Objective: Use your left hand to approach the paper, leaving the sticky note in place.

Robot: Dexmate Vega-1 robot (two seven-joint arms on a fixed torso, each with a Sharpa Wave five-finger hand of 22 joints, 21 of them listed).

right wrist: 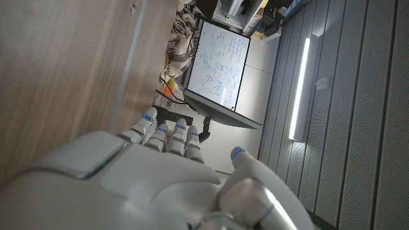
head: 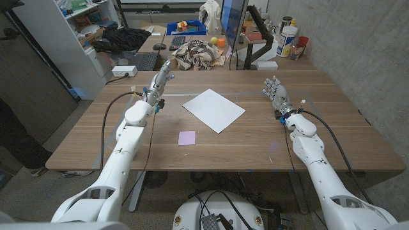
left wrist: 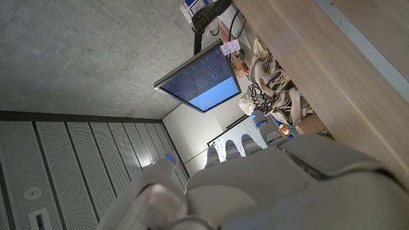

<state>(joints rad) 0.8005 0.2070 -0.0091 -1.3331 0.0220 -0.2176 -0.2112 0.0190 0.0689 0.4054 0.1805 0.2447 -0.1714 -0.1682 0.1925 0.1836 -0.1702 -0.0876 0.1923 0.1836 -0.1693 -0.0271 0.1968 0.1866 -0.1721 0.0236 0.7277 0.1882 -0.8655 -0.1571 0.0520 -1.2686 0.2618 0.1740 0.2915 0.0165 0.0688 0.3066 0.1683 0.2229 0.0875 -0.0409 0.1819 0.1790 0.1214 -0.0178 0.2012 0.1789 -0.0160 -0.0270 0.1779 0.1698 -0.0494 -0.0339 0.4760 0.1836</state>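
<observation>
Approach step not yet begun: left hand (head: 158, 83), extended and holding nothing, is to be brought rightward to paper (head: 213, 110), sticky note (head: 186, 138) avoided.

The clutter behind the wooden table (head: 300, 137) is too small and crowded to sort out in the head view: a blue bin (head: 187, 28) holds orange bits that cannot be named, and the bottles (head: 286, 39) at the far right show no readable labels. The monitor (head: 231, 25) is seen edge-on there, its screen hidden — in the left wrist view its lit face (left wrist: 203, 76) carries lines of text too fine to read. The left hand (left wrist: 255, 185) is cut off by that picture's lower edge, its near thumb blurred; the right hand (right wrist: 160, 182) is likewise cropped, and neither touches the table.
</observation>
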